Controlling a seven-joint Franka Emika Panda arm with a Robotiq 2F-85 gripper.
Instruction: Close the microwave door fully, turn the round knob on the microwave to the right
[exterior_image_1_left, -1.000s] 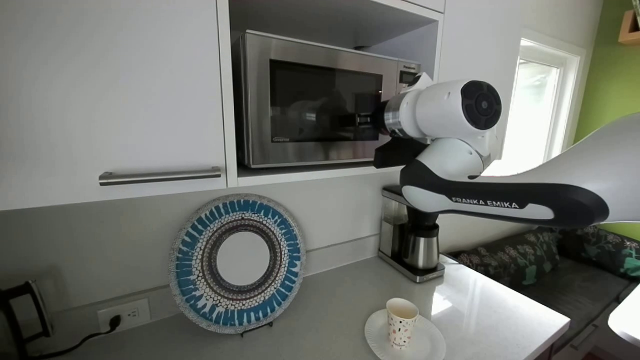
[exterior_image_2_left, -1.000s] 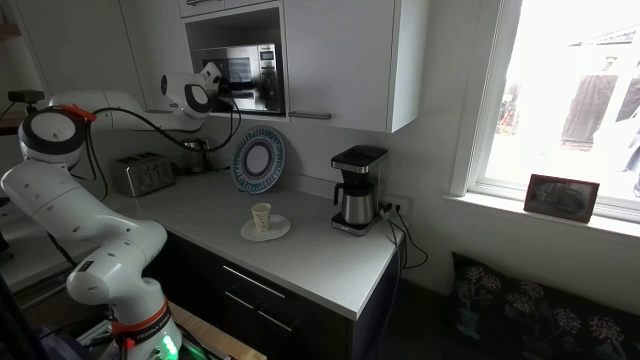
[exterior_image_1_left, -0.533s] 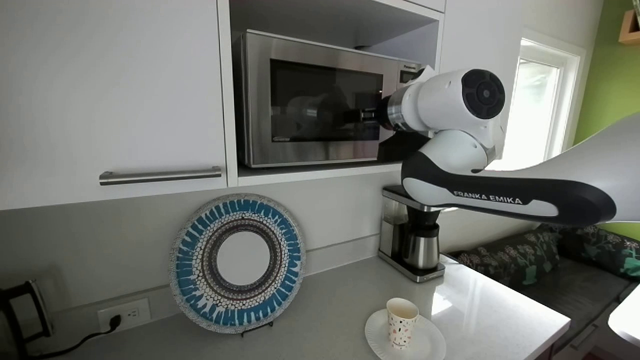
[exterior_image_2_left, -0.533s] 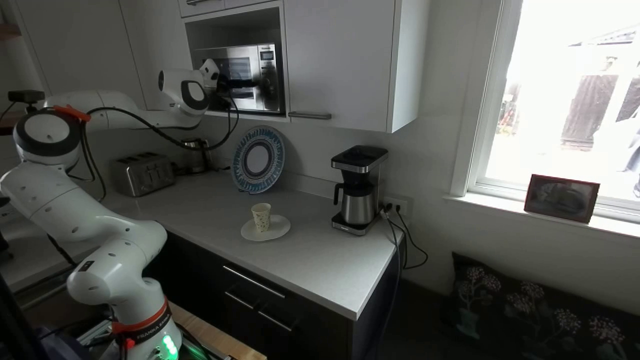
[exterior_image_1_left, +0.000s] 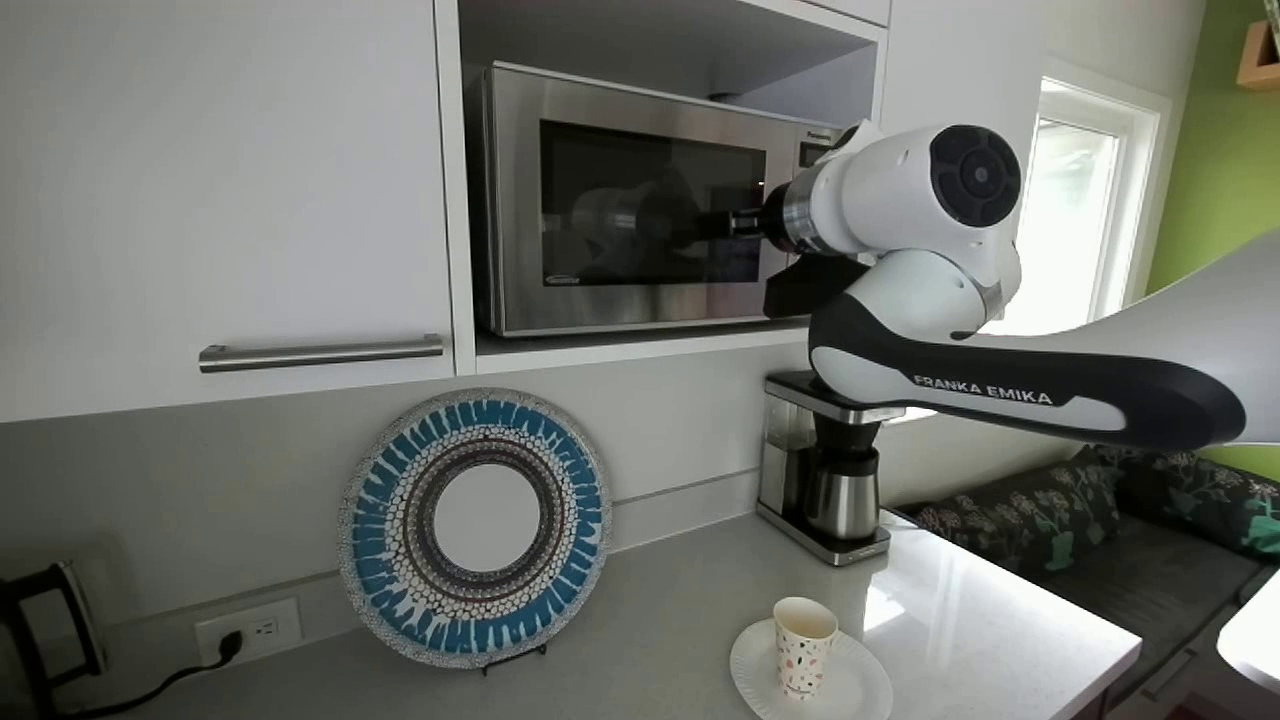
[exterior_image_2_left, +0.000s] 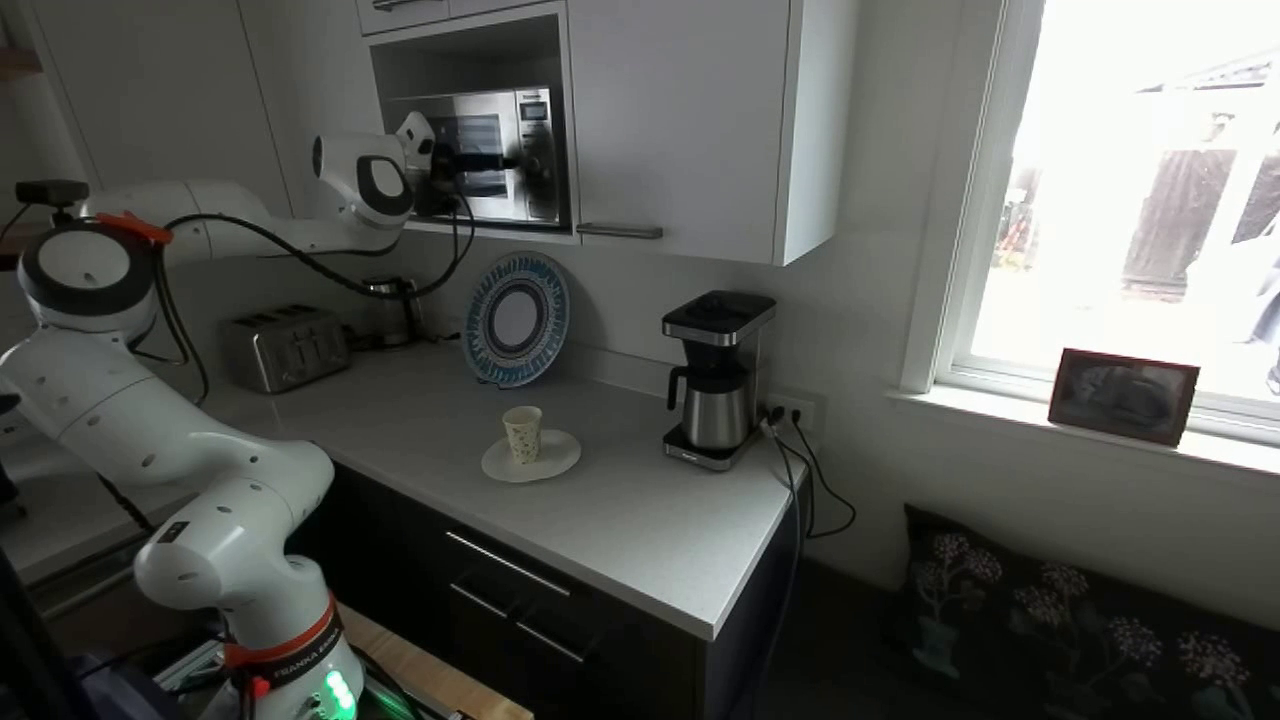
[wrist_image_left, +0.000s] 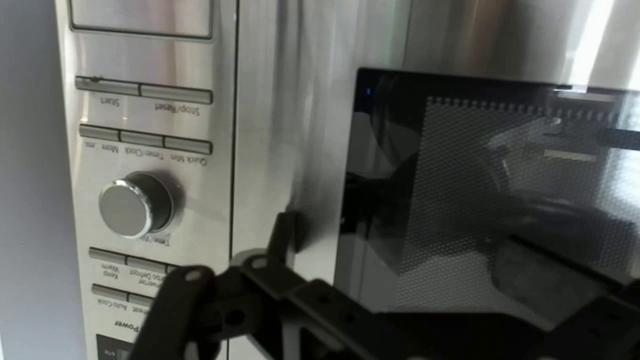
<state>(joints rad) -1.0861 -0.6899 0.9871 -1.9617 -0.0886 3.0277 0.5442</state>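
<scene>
- As your gripper (exterior_image_1_left: 728, 224) hangs before the microwave door (exterior_image_1_left: 640, 190), its jaws stand spread wide, the two sides well apart in the wrist view.
- You have one of its fingers (wrist_image_left: 283, 237) over the door's steel frame (wrist_image_left: 315, 150), between the dark glass (wrist_image_left: 465, 235) and the control strip (wrist_image_left: 202, 195); whether it touches the steel, you cannot tell from these angles.
- Your round knob (wrist_image_left: 132, 205) sits on that strip, near the finger but apart from it, across the thin seam (wrist_image_left: 233, 150) where strip meets door.
- The wrist view comes to you upside down, lettering and all, and the gripper covers part of the button rows (wrist_image_left: 107, 255) shown beneath the knob.
- As far as you can see, the door is shut: the seam runs narrow and straight, and the front looks flush in both exterior views.
- You find the microwave (exterior_image_2_left: 507, 122) in a recess of the white cabinets (exterior_image_2_left: 680, 130), above the pale counter (exterior_image_2_left: 620, 510).
- In an exterior view, the arm (exterior_image_1_left: 1000, 385) hides much of the control strip from you, knob included.
- On the counter you have a paper cup (exterior_image_1_left: 805, 655) upright on a white plate (exterior_image_1_left: 862, 690), a coffee maker (exterior_image_2_left: 715, 400) toward the counter's end, a blue-patterned disc (exterior_image_1_left: 487, 440) tilted back near the wall (exterior_image_1_left: 690, 430), and a toaster (exterior_image_2_left: 288, 350).
- Over by the window (exterior_image_2_left: 1150, 180), a framed picture (exterior_image_2_left: 1122, 397) stands on the sill (exterior_image_2_left: 1000, 412).
</scene>
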